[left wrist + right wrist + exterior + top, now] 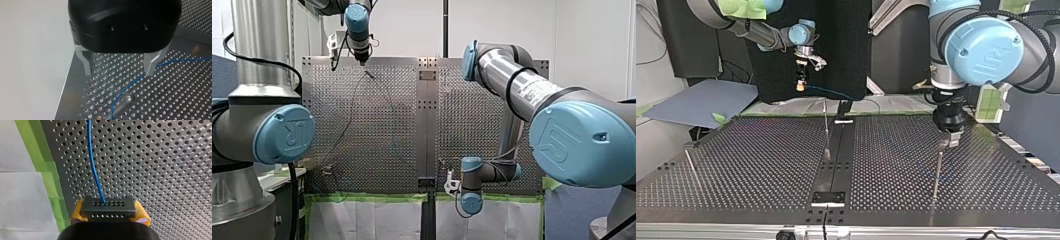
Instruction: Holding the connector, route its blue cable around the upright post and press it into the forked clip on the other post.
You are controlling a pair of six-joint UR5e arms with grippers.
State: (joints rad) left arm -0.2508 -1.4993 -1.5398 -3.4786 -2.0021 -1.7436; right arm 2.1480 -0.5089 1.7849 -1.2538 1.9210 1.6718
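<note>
In the right wrist view my right gripper [109, 214] has its yellow pads [143, 217] shut on a black perforated connector [108, 207]. The blue cable [93, 165] leaves the connector's face and runs ahead over the plate. In the top view that gripper [800, 86] hangs above the taped edge, and the cable [836, 93] trails toward the middle. My left gripper [118, 73] is open, its metal fingers [150, 63] well above the plate. The cable [130, 85] passes by one finger and bends past a post's rounded top [128, 99]. This gripper [952, 136] hovers over a thin post [937, 175].
A second upright post [826, 130] stands near the plate's centre seam, and a third thin rod [691, 165] at the top view's left. Green tape [51, 182] lines the plate's edge by my right gripper. A grey sheet [701, 102] lies off the plate.
</note>
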